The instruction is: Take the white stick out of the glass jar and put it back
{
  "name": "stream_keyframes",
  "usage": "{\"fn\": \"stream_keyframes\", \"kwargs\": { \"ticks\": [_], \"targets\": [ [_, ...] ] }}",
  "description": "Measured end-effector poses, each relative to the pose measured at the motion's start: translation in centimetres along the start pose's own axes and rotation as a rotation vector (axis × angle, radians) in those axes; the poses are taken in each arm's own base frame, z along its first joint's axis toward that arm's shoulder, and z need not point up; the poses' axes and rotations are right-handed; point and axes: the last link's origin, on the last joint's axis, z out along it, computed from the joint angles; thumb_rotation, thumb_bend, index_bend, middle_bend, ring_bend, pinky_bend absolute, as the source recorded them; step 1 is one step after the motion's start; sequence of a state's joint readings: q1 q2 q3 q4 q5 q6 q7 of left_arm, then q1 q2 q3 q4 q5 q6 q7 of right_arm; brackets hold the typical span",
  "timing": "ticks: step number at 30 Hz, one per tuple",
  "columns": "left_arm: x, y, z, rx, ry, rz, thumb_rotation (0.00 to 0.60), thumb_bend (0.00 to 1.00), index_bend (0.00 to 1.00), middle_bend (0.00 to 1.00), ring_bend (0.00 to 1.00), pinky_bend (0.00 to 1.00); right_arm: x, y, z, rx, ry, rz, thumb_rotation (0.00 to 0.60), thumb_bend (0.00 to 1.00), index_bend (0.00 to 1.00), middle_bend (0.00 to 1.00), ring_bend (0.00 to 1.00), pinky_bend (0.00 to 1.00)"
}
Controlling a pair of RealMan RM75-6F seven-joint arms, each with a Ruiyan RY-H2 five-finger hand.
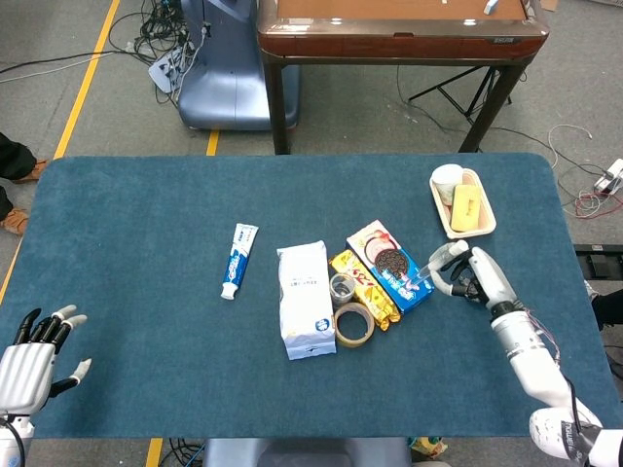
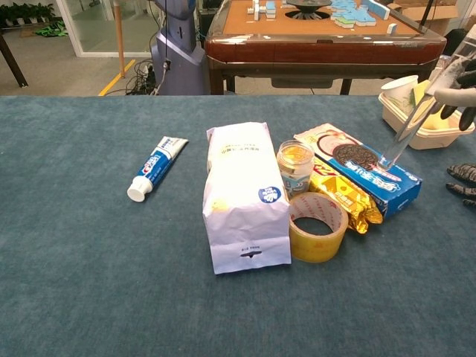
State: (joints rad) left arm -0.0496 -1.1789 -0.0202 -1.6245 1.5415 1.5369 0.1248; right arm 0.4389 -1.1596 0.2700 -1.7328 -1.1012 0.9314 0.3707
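The small glass jar (image 1: pixel 342 288) (image 2: pixel 295 165) stands open between the white bag and the yellow snack packet. My right hand (image 1: pixel 474 276) (image 2: pixel 462 95) grips the top of the pale, translucent stick (image 1: pixel 421 278) (image 2: pixel 413 119). It slants down to the left, and its lower tip is over the right end of the blue cookie box (image 1: pixel 390 266) (image 2: pixel 360 166), well right of the jar. My left hand (image 1: pixel 34 354) hovers at the table's near left corner with fingers spread and nothing in it; only the head view shows it.
A white paper bag (image 2: pixel 245 195), a tape roll (image 2: pixel 317 225) and a yellow snack packet (image 2: pixel 341 195) crowd around the jar. A toothpaste tube (image 2: pixel 155 166) lies to the left. A cream tray (image 1: pixel 480 230) holding a paper cup (image 1: pixel 447 179) sits at the back right.
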Motion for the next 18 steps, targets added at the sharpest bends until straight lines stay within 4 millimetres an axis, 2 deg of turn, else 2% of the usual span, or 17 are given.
{"fn": "stream_keyframes", "kwargs": {
  "ticks": [6,9,13,18],
  "targets": [
    [0.0,0.1,0.1,-0.002,0.000,0.000,0.600,0.27,0.25,0.17,0.21,0.05,0.6,0.1,0.2,0.053,0.128,-0.239,0.600,0.53,0.64,0.51,0.44,0.50],
    [-0.1,0.0,0.0,0.000,-0.001,0.000,0.600,0.27,0.25,0.17,0.21,0.05,0.8,-0.1,0.1,0.064,0.181,-0.302,0.600,0.53,0.64,0.51,0.44,0.50],
    [-0.1,-0.1,-0.1,0.003,-0.002,0.000,0.600,0.27,0.25,0.17,0.21,0.05,0.4,0.0,0.1,0.057,0.148,-0.247,0.600,0.53,0.64,0.51,0.44,0.50],
    [0.0,-0.1,-0.1,0.002,0.000,-0.001,0.600,0.27,0.25,0.17,0.21,0.05,-0.6,-0.3,0.0,0.039,0.048,-0.068,0.600,0.53,0.64,0.51,0.44,0.50]
  ]
}}
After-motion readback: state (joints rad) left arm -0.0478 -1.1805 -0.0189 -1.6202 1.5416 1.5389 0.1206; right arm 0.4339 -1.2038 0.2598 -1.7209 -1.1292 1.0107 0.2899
